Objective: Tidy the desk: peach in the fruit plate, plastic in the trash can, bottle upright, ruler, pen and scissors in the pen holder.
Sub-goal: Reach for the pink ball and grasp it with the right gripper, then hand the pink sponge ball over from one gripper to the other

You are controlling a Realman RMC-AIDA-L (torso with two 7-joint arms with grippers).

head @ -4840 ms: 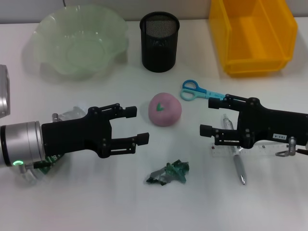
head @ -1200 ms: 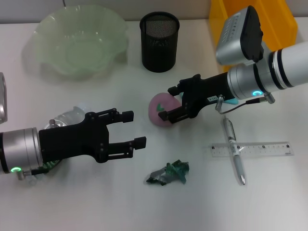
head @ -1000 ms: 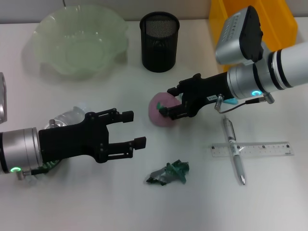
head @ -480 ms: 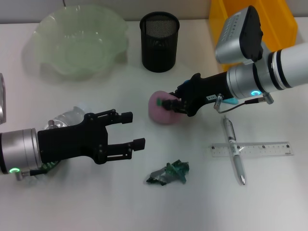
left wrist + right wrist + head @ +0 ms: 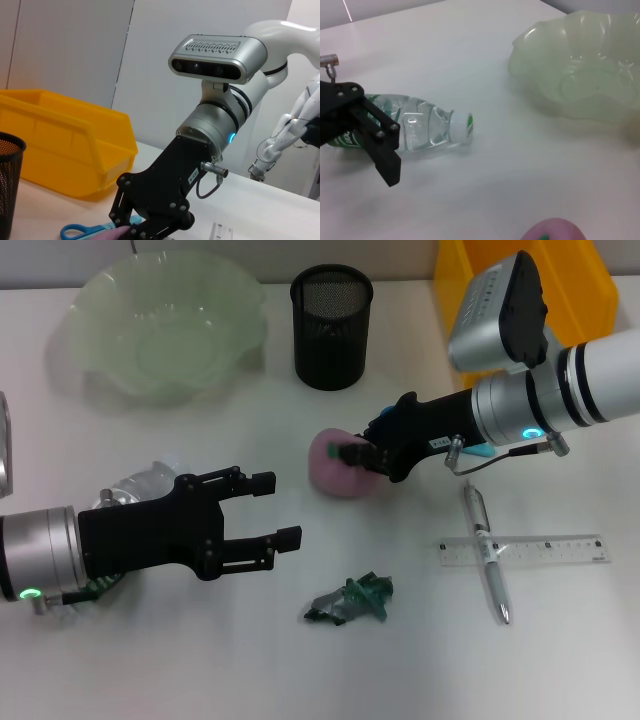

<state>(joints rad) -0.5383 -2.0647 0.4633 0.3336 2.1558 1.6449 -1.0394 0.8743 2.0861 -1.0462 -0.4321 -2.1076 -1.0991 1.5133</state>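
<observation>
The pink peach (image 5: pixel 335 468) sits mid-desk with my right gripper (image 5: pixel 358 457) shut on its right side; its top (image 5: pixel 555 231) shows in the right wrist view. My left gripper (image 5: pixel 272 508) hangs open to the peach's left, holding nothing. Under the left arm lies the bottle (image 5: pixel 138 485), on its side, cap towards the fruit plate (image 5: pixel 580 65). The crumpled plastic (image 5: pixel 350 600) lies in front of the peach. The pen (image 5: pixel 485 552) crosses the ruler (image 5: pixel 540 549) at the right. One blue scissors handle (image 5: pixel 75 231) peeks out beside the right arm.
At the back stand the green fruit plate (image 5: pixel 165 325) on the left, the black mesh pen holder (image 5: pixel 331 325) in the middle and the yellow trash can (image 5: pixel 590 285) on the right, partly behind my right arm (image 5: pixel 560 390).
My right arm swung in from the right to the peach and its fingers shut on it. The left arm shifted only slightly and stays open.
</observation>
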